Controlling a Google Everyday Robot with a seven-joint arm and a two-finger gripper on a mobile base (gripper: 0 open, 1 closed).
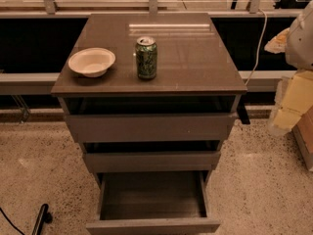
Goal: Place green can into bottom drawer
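The green can (146,58) stands upright on the table (195,58), near the middle of the glossy brown top and a little toward its front edge. Its silver lid faces up. To the left of it, apart and not touching, sits a cream bowl (91,61), lower than the can; its inside shows only its own pale surface.

Three drawers are set under the table top. The top drawer (149,127) is pulled out a short way, leaving a dark gap above its front. The middle drawer (151,161) is out slightly too, and what either holds is hidden in shadow. The bottom drawer (152,226) is pulled out furthest, and its shallow tray shows a bare grey-brown floor between the side walls.

The tool is in view at the right edge, and it is open. A pale rounded shape (301,35) at the right edge may be part of the arm. Below it are the tool's yellowish fingers (293,102). A white cable (259,38) hangs behind the table's right corner, and a black object (41,219) lies on the speckled floor (264,180) at lower left.
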